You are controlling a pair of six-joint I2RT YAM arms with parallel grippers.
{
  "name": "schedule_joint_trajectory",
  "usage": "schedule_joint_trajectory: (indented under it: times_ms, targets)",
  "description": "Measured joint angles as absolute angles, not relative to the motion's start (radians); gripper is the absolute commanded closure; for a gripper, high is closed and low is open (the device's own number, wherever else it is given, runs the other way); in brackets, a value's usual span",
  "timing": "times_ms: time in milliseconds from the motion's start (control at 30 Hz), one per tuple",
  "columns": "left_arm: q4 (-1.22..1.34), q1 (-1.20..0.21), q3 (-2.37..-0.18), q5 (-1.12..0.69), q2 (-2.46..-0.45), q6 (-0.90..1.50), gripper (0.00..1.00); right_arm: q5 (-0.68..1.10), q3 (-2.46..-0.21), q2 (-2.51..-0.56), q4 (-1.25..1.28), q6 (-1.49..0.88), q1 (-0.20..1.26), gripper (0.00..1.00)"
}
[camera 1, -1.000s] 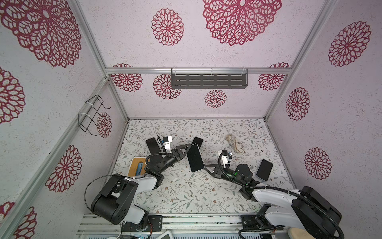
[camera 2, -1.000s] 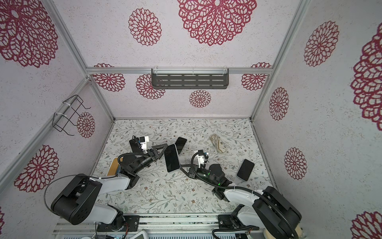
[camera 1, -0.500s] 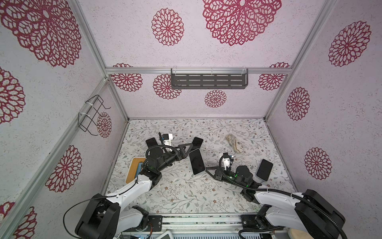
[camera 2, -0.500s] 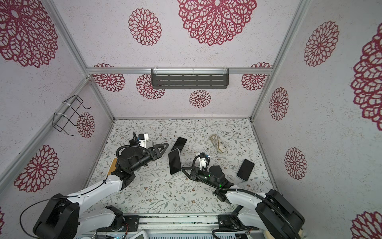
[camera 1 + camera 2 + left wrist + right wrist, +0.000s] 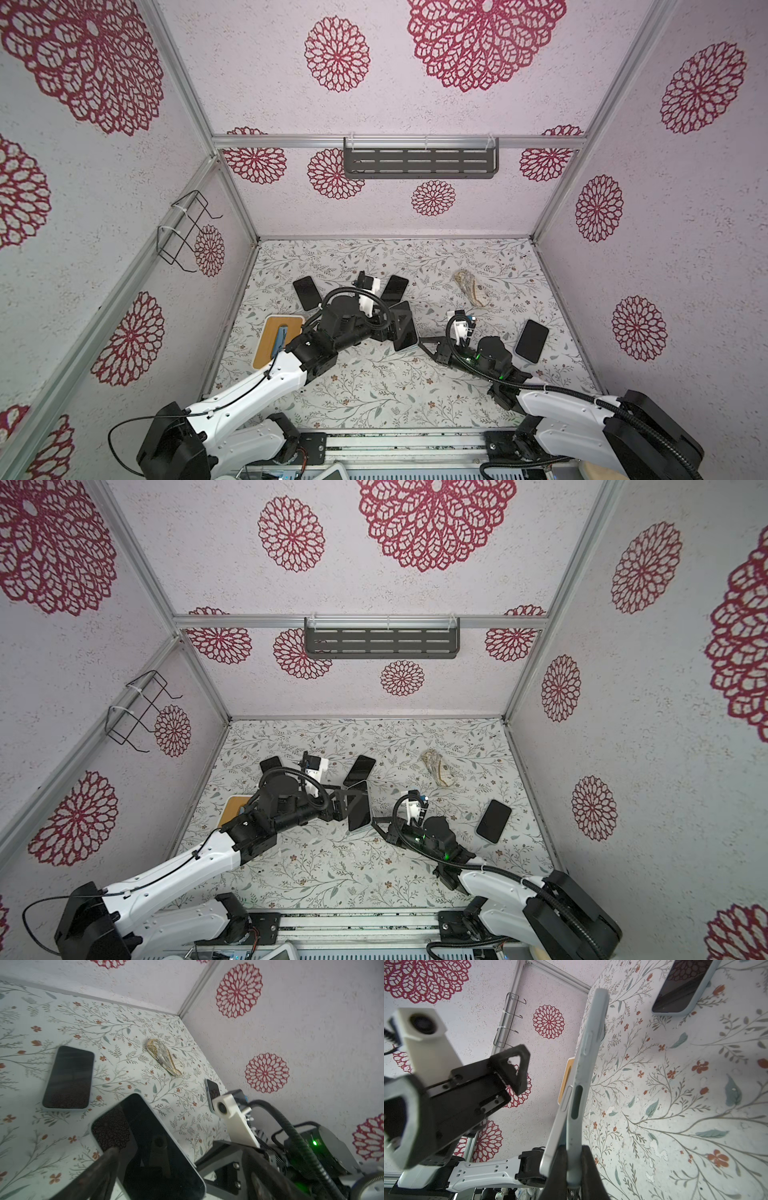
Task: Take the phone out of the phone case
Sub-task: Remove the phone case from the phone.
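At the centre of your desk (image 5: 374, 395), item one: the phone (image 5: 556, 1126), dark screen, sitting in its pale blue phone case (image 5: 588, 1043), held up on edge. Your right gripper (image 5: 572, 1159) is clenched on one end of the phone case; at that end the phone's side stands a little proud of the case rim. Your left gripper (image 5: 392, 328) is released, jaws spread wide, just beside the screen face, grasping nothing. Lying flat elsewhere: far-left phone (image 5: 305, 293); far-centre phone (image 5: 395, 286), near the left gripper; right-side phone (image 5: 532, 340); beige patterned pouch (image 5: 469, 286); wooden tray (image 5: 265, 356) carrying a blue object (image 5: 281, 337). Brand marks or lettering: too small for you to read on any piece.
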State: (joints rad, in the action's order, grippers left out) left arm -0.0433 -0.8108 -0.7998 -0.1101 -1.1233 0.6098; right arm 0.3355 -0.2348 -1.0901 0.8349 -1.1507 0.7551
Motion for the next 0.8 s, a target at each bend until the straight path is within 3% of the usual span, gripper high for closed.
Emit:
schedule_joint_trajectory:
  times_ms: [400, 800]
  targets:
    - [-0.365, -1.076, -1.006, 0.176, -1.308, 0.398, 0.13, 0.314, -0.235, -1.072, 0.805, -1.144, 0.755, 1.0]
    - [-0.472, -1.095, -1.021, 0.313, -1.349, 0.328, 0.19, 0.31, -0.22, -1.038, 0.792, -1.143, 0.755, 1.0]
